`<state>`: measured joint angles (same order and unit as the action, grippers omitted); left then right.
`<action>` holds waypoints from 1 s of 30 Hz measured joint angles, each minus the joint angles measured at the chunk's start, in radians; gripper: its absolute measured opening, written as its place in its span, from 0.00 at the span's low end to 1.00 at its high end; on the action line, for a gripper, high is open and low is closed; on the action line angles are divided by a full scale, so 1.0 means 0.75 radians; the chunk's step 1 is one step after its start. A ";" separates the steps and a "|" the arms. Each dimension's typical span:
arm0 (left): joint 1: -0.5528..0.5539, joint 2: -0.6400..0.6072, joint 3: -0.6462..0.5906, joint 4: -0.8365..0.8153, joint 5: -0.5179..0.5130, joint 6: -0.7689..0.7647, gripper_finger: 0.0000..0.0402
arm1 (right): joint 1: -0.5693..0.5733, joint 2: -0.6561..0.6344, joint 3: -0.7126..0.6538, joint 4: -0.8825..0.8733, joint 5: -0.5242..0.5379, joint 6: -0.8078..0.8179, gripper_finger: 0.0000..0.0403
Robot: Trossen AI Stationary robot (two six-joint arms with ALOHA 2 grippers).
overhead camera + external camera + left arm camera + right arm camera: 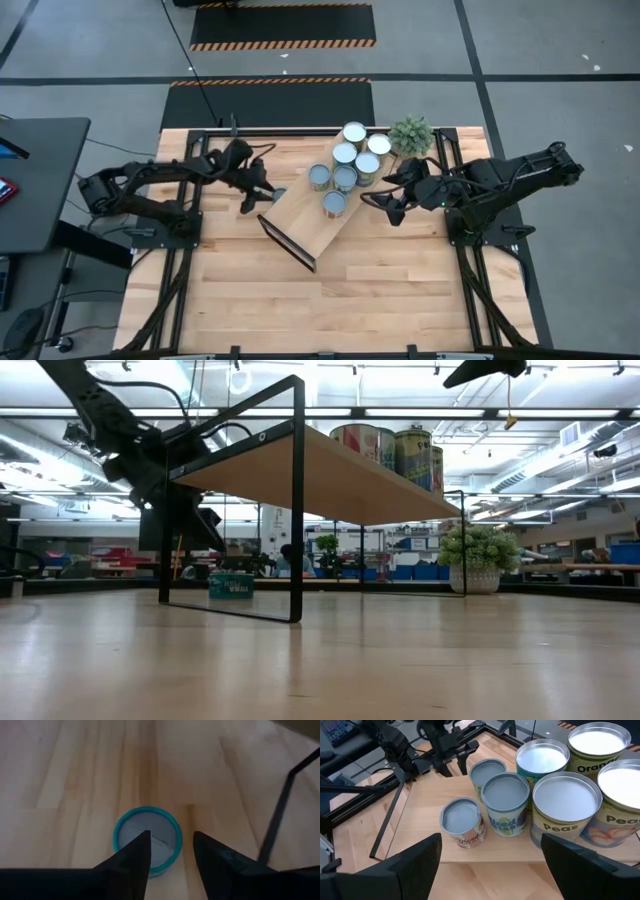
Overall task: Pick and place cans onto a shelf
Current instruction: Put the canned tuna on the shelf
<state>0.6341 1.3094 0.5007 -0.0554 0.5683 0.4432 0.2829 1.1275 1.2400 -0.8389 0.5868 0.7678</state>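
Note:
A low can (147,840) with a teal rim and pale grey top stands on the wooden table (320,300), just off the shelf's left end (280,192); the low view shows it (231,585) too. My left gripper (172,837) hangs slanted down just above it, open, with one finger over the can's top. Several cans (345,177) stand on the light-wood shelf (300,215), which lies diagonally across the table. My right gripper (491,840) waits open and high, beside the shelf's right side (385,205).
A small potted plant (411,133) stands at the shelf's far right end. The shelf's dark end frame (280,805) rises close beside my left gripper. The table's near half lies bare. A black desk (40,180) stands off the table's left.

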 joint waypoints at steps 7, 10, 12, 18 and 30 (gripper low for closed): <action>-0.033 0.066 -0.073 0.258 -0.027 -0.064 0.36 | -0.033 0.000 0.000 0.049 0.000 -0.012 0.87; -0.060 0.143 -0.076 0.284 -0.029 -0.082 0.35 | -0.045 0.000 0.000 0.051 -0.007 -0.013 0.87; -0.076 0.177 -0.067 0.302 -0.028 -0.087 0.35 | -0.048 0.000 0.000 0.050 -0.011 -0.013 0.87; -0.110 0.227 -0.064 0.288 -0.066 -0.087 0.35 | -0.048 0.000 0.000 0.056 -0.016 -0.015 0.87; -0.113 0.067 -0.063 0.039 -0.358 -0.156 0.35 | -0.048 0.000 -0.001 0.060 -0.030 -0.015 0.87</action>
<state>0.5496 1.3598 0.4534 -0.0263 0.2998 0.3264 0.2470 1.1275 1.2396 -0.7939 0.5643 0.7567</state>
